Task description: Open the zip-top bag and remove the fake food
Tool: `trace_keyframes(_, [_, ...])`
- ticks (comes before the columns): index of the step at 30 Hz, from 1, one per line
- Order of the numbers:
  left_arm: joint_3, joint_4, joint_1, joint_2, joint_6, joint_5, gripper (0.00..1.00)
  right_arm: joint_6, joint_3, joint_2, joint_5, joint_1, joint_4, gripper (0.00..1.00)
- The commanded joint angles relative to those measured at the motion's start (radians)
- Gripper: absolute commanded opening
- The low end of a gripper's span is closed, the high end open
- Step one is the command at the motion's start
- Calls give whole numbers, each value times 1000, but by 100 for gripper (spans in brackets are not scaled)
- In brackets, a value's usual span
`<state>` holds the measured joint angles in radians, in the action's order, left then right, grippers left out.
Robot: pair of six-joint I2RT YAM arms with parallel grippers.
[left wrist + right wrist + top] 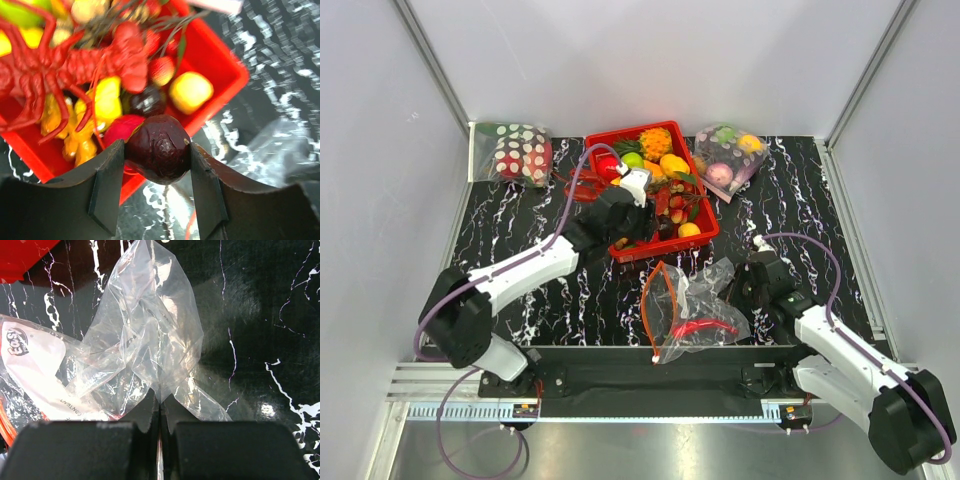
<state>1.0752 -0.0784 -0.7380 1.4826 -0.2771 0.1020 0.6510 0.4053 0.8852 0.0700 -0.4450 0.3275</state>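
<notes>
Top view: the large clear crinkly zip-top bag (688,305) lies on the bench (520,220), just left of the right claw (738,288). Left wrist: the left claw (157,151) squeezes a small dark brown ball (158,142) (red plastic basket (220,70) beyond). Right wrist: claw closed, pinching the bag.

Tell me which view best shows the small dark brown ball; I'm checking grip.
Left wrist: the small dark brown ball sits centred, pinched in the left end effector. Top external hides it under that arm; right wrist lacks it.
</notes>
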Motion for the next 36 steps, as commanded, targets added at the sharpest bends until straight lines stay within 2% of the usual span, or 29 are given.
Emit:
trace_keyframes(1, [17, 32, 35, -4, 6, 30, 34, -14, 12, -15, 2, -3, -33, 0])
trace_keyframes(8, [-110, 61, 84, -39, -16, 100, 34, -19, 13, 31, 30, -1, -71, 0])
trace_keyframes(17, [-146, 72, 98, 10, -13, 114, 39, -14, 24, 58, 48, -1, -87, 0])
trace_keyframes(21, [-129, 66, 101, 33, -7, 119, 54, -16, 26, 47, 48, -3, -74, 0])
trace_keyframes(22, [-123, 65, 103, 44, -7, 116, 66, -14, 26, 46, 45, -1, -68, 0])
trace_keyframes(27, [-124, 66, 104, 53, -7, 111, 88, -13, 24, 34, 47, -3, -64, 0])
trace_keyframes(30, [-129, 75, 104, 38, 2, 111, 91, -11, 23, 34, 47, -3, -59, 0])
trace_keyframes(36, [-144, 75, 104, -37, 9, 116, 90, -13, 24, 31, 50, -1, -59, 0])
